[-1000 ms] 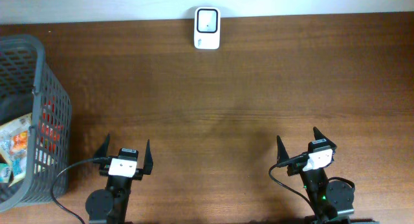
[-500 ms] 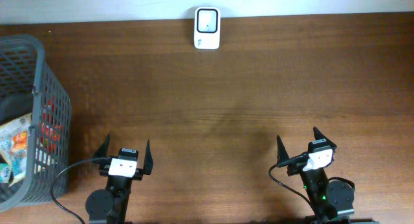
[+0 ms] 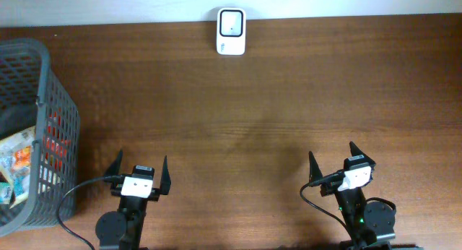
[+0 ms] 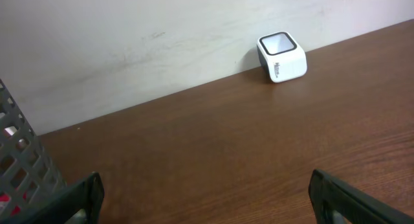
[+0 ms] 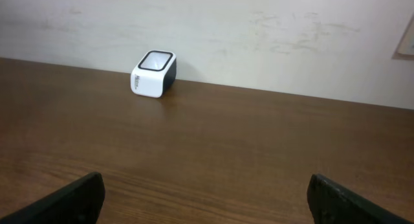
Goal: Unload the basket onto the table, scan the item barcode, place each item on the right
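Dark wooden surface carries everything. Nearest, the left gripper and right gripper stand spread wide, holding nothing. Colourful packets lie in the basket at left. They are probably light, crinkly and slippery, so pinch a flat edge. Farthest sits the scanner.

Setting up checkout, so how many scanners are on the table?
1: the white scanner at the far edge of the table, by the wall. The basket at left could hide another.
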Robot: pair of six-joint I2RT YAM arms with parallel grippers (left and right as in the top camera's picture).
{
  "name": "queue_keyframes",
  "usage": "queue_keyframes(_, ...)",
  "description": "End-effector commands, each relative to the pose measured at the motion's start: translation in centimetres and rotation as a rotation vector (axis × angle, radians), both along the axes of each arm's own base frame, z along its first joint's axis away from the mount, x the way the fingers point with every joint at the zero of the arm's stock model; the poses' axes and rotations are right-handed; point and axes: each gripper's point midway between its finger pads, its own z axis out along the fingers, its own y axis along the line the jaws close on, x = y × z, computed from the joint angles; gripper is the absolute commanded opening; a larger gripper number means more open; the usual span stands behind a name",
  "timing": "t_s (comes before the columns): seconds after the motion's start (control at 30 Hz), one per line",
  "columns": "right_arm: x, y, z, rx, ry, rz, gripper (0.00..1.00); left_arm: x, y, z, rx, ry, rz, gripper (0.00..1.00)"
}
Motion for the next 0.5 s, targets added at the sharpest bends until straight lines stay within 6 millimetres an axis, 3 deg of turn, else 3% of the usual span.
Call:
queue_keyframes(0.0, 0.0, -0.2, -0.2, 0.007, 0.004, -0.008, 0.99, 0.0, 0.1, -0.1, 0.008, -0.001, 0.007, 0.99)
queue_keyframes(0.23, 0.0, -0.2, -0.2, 0.007, 0.004, -0.009, 0.99, 0.0, 0.1, -0.1, 0.008, -0.001, 0.007, 0.99)
queue_keyframes(0.3, 0.0, -0.2, -0.2, 0.007, 0.004, -0.009, 0.99, 0.0, 2.5, -0.3, 0.02, 0.007, 0.142, 0.99)
queue_keyframes(0.47, 0.0, -0.2, -0.2, 0.007, 0.004, -0.008, 0.99, 0.0, 2.5, -0.3, 0.019, 0.004, 0.147, 0.99)
